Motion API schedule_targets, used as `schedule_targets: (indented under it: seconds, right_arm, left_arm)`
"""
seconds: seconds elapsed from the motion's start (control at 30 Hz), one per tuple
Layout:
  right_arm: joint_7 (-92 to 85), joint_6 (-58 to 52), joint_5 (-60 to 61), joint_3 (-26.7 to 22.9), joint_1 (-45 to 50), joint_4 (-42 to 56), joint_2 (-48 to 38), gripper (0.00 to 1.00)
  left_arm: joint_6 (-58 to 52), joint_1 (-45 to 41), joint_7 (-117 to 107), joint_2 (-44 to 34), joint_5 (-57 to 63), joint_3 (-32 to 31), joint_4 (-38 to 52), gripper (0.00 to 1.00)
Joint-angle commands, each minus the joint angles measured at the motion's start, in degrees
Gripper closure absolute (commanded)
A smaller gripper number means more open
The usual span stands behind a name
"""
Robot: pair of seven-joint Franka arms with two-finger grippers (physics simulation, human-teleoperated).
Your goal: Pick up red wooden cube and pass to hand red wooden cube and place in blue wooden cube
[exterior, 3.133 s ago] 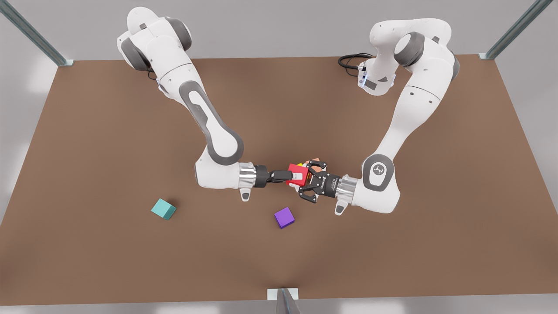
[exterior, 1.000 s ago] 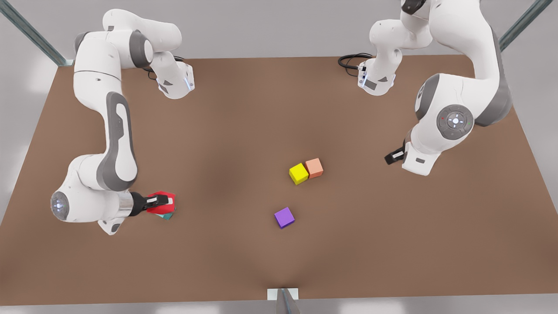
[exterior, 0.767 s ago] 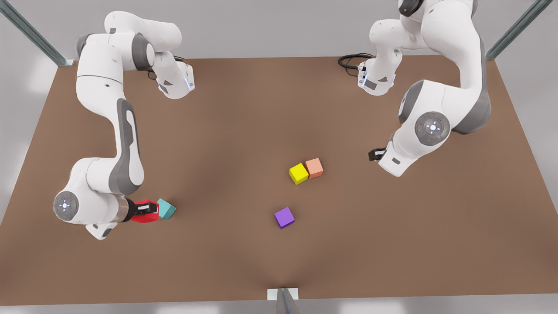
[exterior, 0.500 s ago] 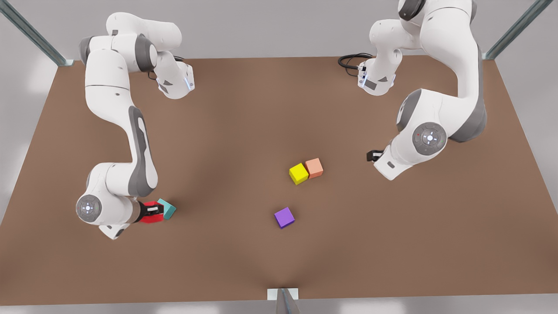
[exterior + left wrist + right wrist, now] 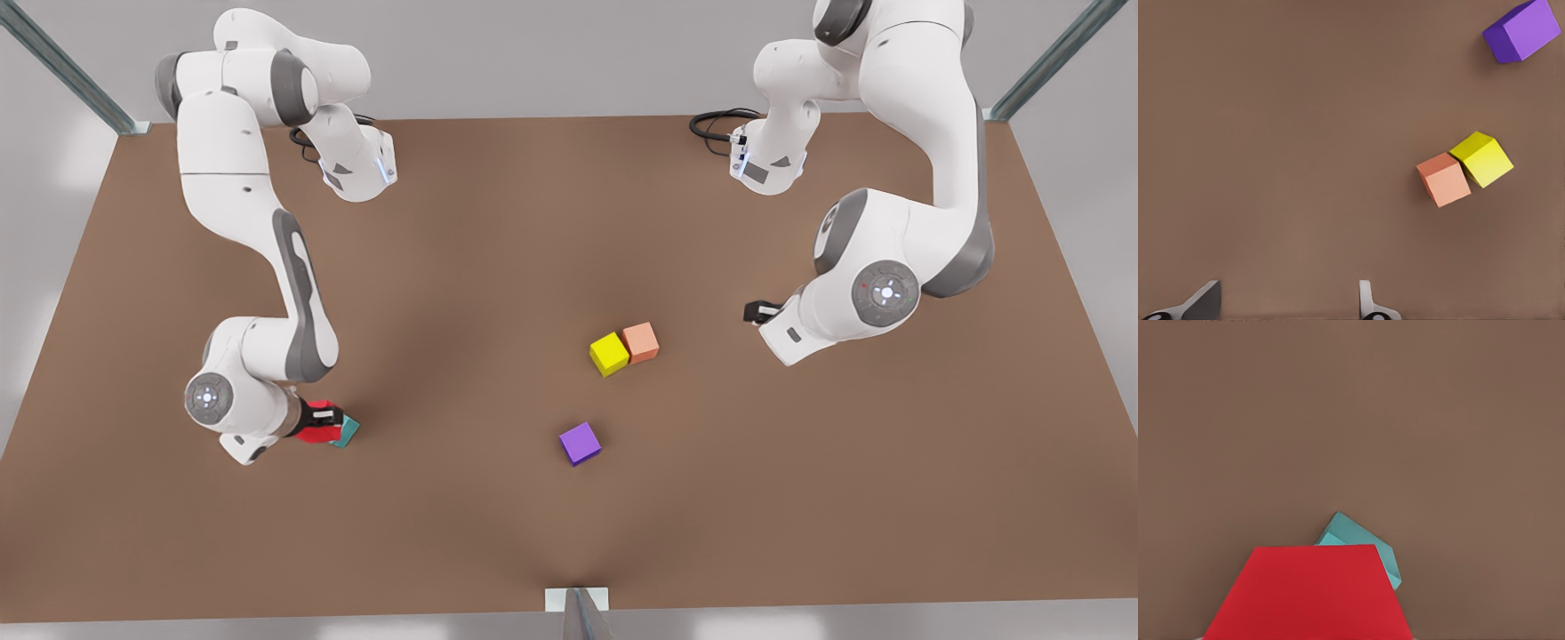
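The red wooden cube [image 5: 313,434] is held in my right gripper [image 5: 325,416], the slim black hand on the arm at the front view's left, which is shut on it. The cube hangs just beside the blue wooden cube [image 5: 349,433], a teal block on the table, and partly overlaps it in the front view. In the right wrist view the red wooden cube [image 5: 1311,593] is close up, with the blue wooden cube [image 5: 1361,537] peeking out behind it. My left gripper [image 5: 758,312] waits at the front view's right; its fingertips [image 5: 1201,303] stand wide apart, open and empty.
A yellow cube [image 5: 609,354] and a salmon-orange cube [image 5: 641,341] touch near the middle of the brown table [image 5: 498,231]. A purple cube [image 5: 580,443] lies nearer the front edge. A black cable [image 5: 711,124] coils at the back right.
My right gripper has taken the red cube from the handover point to the teal cube and edged it closer over the last half second. The left arm has pulled back to the front view's right.
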Motion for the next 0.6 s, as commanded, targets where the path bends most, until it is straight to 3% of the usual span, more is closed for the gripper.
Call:
schedule_targets:
  seconds: [0.0, 0.43, 0.47, 0.5, 0.57]
  right_arm:
    - [6.23, 4.08, -1.39, -0.03, -0.01, -0.40, 0.03, 0.56]
    - [7.99, 5.93, -3.42, -0.03, 0.25, -3.74, -0.41, 0.53]
    - [7.99, 5.93, -3.42, -0.03, 0.25, -3.65, -0.41, 0.35]
    - [7.99, 5.93, -3.33, -0.03, 0.25, -3.48, -0.32, 0.00]
    - [7.99, 5.93, -3.42, -0.03, 0.25, -3.48, -0.23, 0.00]
  left_arm:
    - [-0.92, 0.21, 6.59, 0.02, -0.84, 0.00, -0.03, 0.00]
    - [-0.92, 1.18, 6.68, 1.69, -0.84, 0.08, 0.06, 0.00]
    - [-0.92, 1.53, 6.77, 1.60, -0.84, 0.17, 0.06, 0.00]
    - [-0.92, 1.62, 6.77, 1.60, -0.84, 0.17, 0.06, 0.00]
    - [-0.92, 1.62, 6.77, 1.69, -0.93, 0.09, 0.06, 0.00]
